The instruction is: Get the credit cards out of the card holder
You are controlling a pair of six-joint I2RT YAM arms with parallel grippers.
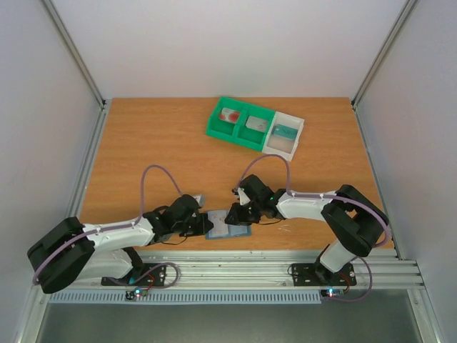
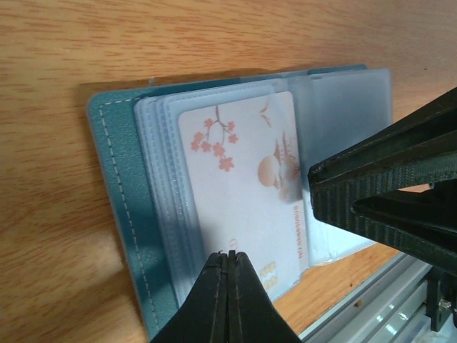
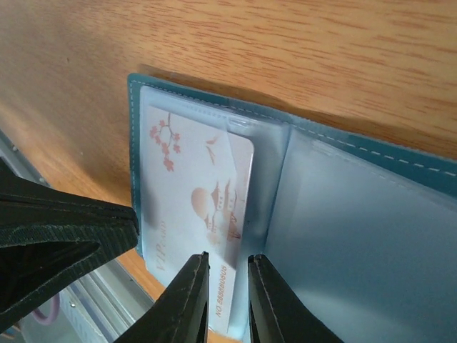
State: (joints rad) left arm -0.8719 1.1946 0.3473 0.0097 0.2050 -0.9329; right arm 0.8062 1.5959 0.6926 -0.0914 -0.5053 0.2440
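Wooden tabletop stretched between white walls. The card holder lay spread open on it at the near edge, between the two arms. Its long axis ran roughly left to right and its clear sleeves faced up. One sleeve held a white card with pink blossoms, whose long axis crossed the holder's spread. The left gripper had its jaws pressed fully together, tips resting on that card near one short end. The right gripper showed a narrow gap between its jaws, tips over the card's long edge beside the fold; contact could not be told. Well apart at the far side, a green tray of two compartments adjoined a white compartment. The left green one held a white card with red marks, the other a grey card, and the white one a teal card.
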